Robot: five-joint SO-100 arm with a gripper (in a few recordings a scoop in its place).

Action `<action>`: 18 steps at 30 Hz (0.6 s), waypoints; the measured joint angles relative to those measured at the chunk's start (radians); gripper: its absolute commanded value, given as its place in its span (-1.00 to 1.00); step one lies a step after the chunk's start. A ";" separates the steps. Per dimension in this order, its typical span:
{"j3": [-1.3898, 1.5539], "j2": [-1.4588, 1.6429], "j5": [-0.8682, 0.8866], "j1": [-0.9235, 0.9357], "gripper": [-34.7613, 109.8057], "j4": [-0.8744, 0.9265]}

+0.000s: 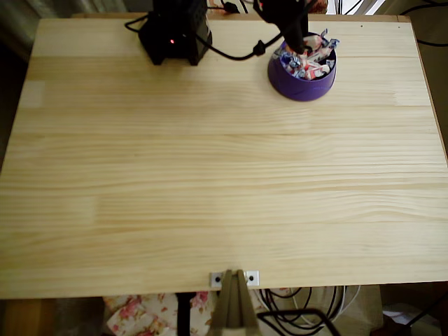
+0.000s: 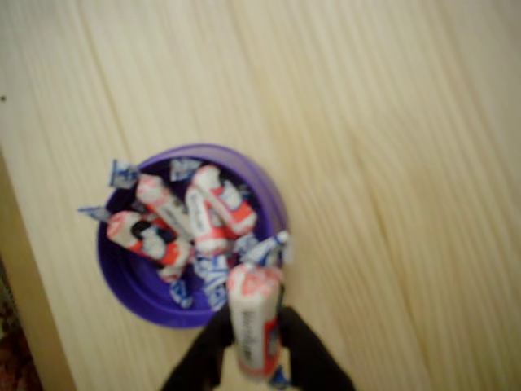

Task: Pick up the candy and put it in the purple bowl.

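The gripper (image 2: 259,358) is clamped on the candy (image 2: 253,326), hovering over the rim of the purple bowl (image 2: 273,191) at the worktop's (image 1: 210,196) far right, and a release here risks it glancing off the rim or the heaped sweets (image 2: 183,216) and tumbling out.

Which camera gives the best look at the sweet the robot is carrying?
The wrist view. There the candy stands large between the gripper fingers, just above the purple bowl rim, its red-and-white wrapper plain. In the overhead view the arm covers the gripper, so the held candy cannot be told from those in the bowl.
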 measured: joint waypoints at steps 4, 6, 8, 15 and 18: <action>0.037 0.035 0.029 -0.031 -0.53 -0.032; 0.049 0.052 0.034 -0.057 -0.53 -0.046; 0.052 0.060 0.032 -0.083 -0.53 -0.060; 0.092 0.063 0.041 -0.178 -0.53 -0.166; 0.129 0.066 0.054 -0.212 -0.53 -0.210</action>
